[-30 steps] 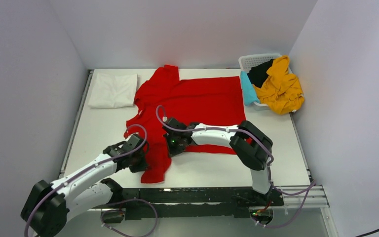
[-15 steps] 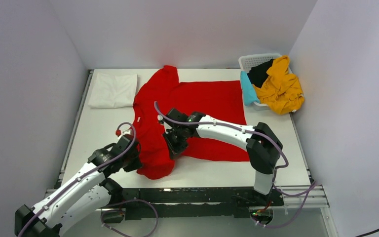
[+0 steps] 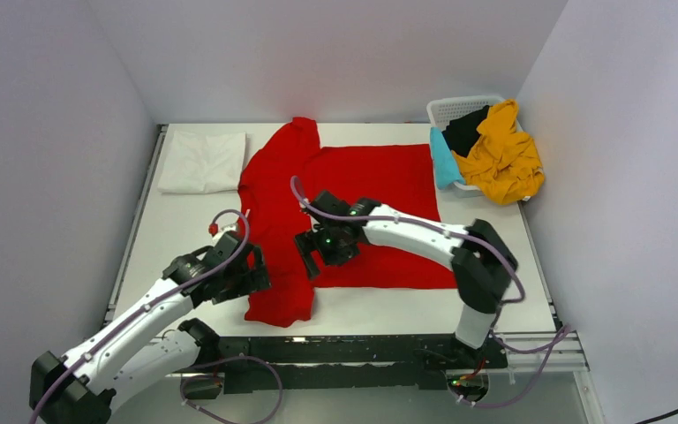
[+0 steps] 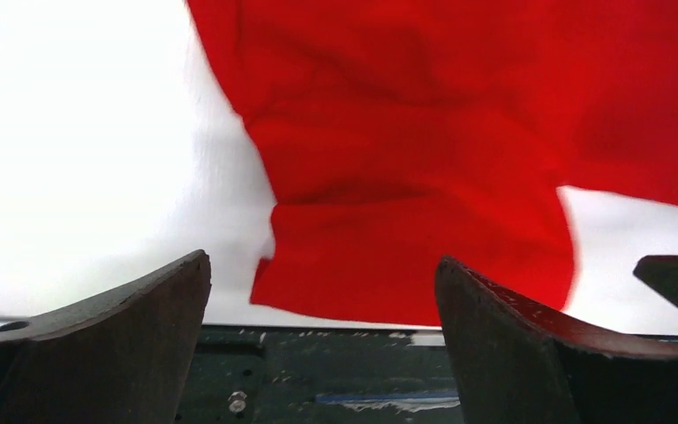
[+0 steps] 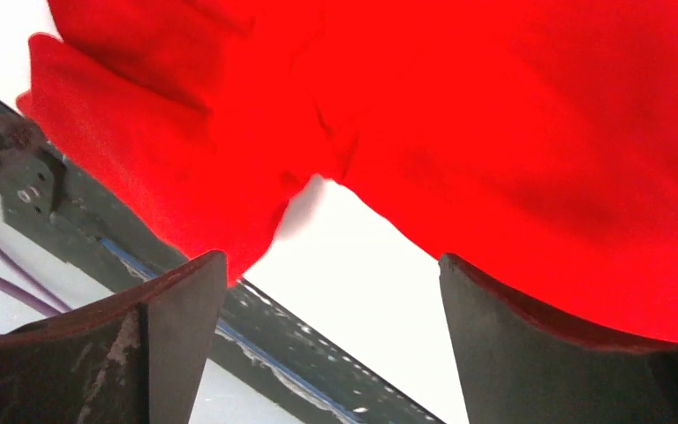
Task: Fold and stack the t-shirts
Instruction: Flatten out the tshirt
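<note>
At the red shirt's (image 3: pixel 371 185) near-left corner, both claws stand wide open and empty. The shirt lies spread flat on the tabletop (image 3: pixel 177 230), with its long axis running left to right and its sleeves at the left end. Its near sleeve (image 3: pixel 281 300) points toward the arms' bases. The left claw (image 3: pixel 252 281) sits just beside that sleeve's left edge, fingers parted, with the cloth lying ahead of the tips. The right claw (image 3: pixel 311 256) hangs over the spot where the sleeve joins the body, gripping nothing; whether it touches the cloth cannot be told. Both claws have just let go of the sleeve, the left being nearer its outer edge. A folded white shirt (image 3: pixel 201 162) lies beyond the red shirt's far-left corner, and a basket (image 3: pixel 455 108) stands at its far-right corner.
</note>
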Robot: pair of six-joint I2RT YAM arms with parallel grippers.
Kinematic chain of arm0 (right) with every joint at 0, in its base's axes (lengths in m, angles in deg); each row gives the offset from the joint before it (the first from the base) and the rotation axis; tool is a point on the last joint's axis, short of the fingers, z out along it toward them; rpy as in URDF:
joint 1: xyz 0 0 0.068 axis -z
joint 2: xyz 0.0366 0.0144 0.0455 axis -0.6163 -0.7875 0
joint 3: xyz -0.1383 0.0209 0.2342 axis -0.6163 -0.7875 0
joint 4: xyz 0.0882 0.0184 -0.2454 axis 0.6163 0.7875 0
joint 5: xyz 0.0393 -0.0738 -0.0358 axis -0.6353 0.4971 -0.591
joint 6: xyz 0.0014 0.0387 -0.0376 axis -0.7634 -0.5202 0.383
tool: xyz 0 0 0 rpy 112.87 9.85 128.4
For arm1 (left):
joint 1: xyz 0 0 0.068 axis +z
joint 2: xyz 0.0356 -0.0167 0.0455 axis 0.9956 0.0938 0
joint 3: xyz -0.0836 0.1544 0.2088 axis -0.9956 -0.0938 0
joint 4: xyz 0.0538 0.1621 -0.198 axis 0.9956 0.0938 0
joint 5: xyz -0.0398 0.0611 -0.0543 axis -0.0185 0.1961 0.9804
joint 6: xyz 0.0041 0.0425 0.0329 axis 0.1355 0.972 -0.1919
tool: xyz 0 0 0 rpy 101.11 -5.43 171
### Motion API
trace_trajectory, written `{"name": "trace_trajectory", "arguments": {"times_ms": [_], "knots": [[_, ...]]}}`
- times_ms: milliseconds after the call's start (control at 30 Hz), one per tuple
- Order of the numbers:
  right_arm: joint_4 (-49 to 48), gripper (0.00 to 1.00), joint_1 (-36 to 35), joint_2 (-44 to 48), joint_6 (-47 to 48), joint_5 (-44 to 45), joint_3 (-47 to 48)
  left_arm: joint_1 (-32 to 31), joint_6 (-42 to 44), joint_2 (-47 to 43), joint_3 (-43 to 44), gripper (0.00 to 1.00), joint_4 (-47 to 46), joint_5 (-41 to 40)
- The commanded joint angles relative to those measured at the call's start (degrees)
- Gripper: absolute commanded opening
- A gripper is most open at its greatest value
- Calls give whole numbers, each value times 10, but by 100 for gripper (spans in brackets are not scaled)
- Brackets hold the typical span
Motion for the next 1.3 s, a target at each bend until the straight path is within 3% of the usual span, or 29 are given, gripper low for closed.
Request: {"name": "trace_trajectory", "arguments": {"times_ms": [0, 200, 367, 567, 900, 1067, 1267], "knots": [[-49, 99, 19, 129, 5, 118, -58, 1, 37, -22, 41, 99, -67, -43], [-172, 100, 154, 219, -53, 117, -209, 29, 86, 113, 69, 99, -206, -24], [-232, 100, 257, 218, -50, 157, -275, 91, 125, 252, 95, 99, -313, 62], [-284, 100, 320, 150, -33, 150, -282, 127, 151, 407, 163, 100, -347, 85], [-351, 100, 387, 10, -32, 124, -220, 163, 197, 572, 301, 99, -327, 74], [-330, 100, 386, 34, -13, 132, -175, 163, 212, 561, 359, 99, -291, 63], [-325, 100, 384, 206, -29, 166, -250, 138, 196, 411, 285, 99, -241, 22]]}}
